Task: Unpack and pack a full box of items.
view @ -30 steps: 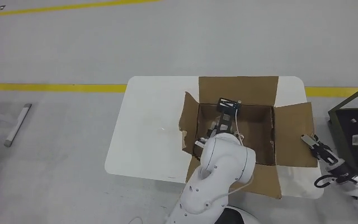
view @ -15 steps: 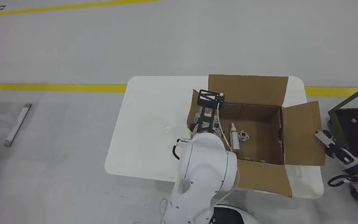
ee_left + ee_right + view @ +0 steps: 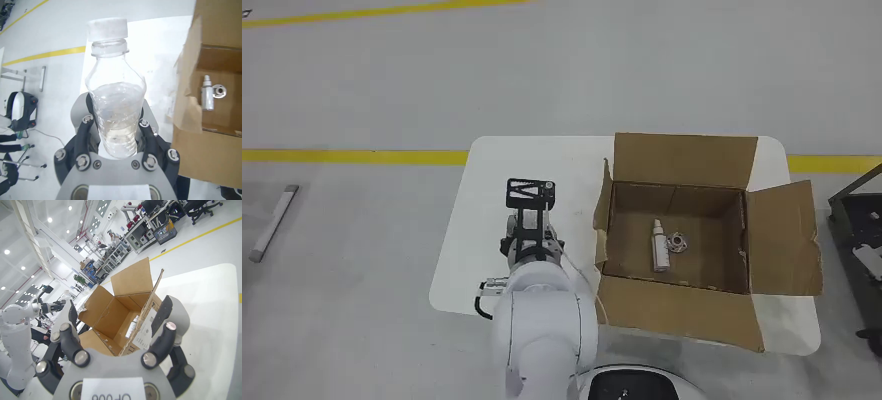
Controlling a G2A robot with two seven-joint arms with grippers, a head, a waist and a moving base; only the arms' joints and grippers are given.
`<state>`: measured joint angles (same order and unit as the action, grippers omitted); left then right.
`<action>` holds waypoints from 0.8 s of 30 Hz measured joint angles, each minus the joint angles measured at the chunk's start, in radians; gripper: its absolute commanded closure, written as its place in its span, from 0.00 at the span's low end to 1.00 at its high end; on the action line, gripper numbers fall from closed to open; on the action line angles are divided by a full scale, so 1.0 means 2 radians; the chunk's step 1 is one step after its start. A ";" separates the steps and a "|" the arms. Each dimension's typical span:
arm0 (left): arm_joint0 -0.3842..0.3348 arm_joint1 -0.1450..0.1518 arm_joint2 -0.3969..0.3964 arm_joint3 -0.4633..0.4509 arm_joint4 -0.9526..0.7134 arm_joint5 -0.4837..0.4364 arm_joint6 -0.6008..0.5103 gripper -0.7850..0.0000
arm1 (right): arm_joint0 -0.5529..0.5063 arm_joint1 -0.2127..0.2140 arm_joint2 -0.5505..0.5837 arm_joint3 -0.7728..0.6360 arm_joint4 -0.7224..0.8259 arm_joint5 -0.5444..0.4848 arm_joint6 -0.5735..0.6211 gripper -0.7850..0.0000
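Left wrist view: bottle (image 3: 115,106), cap (image 3: 107,29) outward

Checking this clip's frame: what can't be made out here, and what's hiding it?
1. The bottle base: left wrist view, sunk behind the left hand plate; whether it touches the table cannot be told.
2. The bottle in the top view: covered by the left arm.
3. The spray bottle: right wrist view, at most its edge behind the near flap of the box.
4. The box floor's near side: left wrist view, behind the torn flap.
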<state>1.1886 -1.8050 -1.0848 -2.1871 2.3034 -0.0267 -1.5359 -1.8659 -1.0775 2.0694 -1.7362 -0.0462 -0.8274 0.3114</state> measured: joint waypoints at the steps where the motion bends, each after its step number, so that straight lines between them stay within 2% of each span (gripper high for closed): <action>1: 0.005 0.002 -0.006 0.001 0.003 0.000 0.000 1.00 | -0.002 -0.001 0.000 -0.005 -0.013 0.003 -0.010 1.00; 6: 0.027 0.011 -0.039 0.038 0.006 -0.004 0.000 1.00 | -0.027 -0.011 0.000 -0.041 -0.081 0.018 -0.068 1.00; 13: 0.040 0.016 -0.056 0.111 -0.010 -0.023 0.000 1.00 | -0.044 -0.020 0.006 -0.070 -0.151 0.039 -0.128 1.00; 18: 0.040 0.016 -0.057 0.112 -0.009 -0.023 0.000 1.00 | -0.053 -0.024 0.008 -0.089 -0.189 0.051 -0.147 1.00; 24: 0.040 0.016 -0.057 0.112 -0.010 -0.023 0.000 1.00 | -0.053 -0.024 0.008 -0.089 -0.188 0.051 -0.146 1.00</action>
<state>1.2685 -1.7737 -1.1981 -1.9626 2.2844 -0.0730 -1.5359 -1.9723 -1.1261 2.0846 -1.9143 -0.4214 -0.7263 0.0186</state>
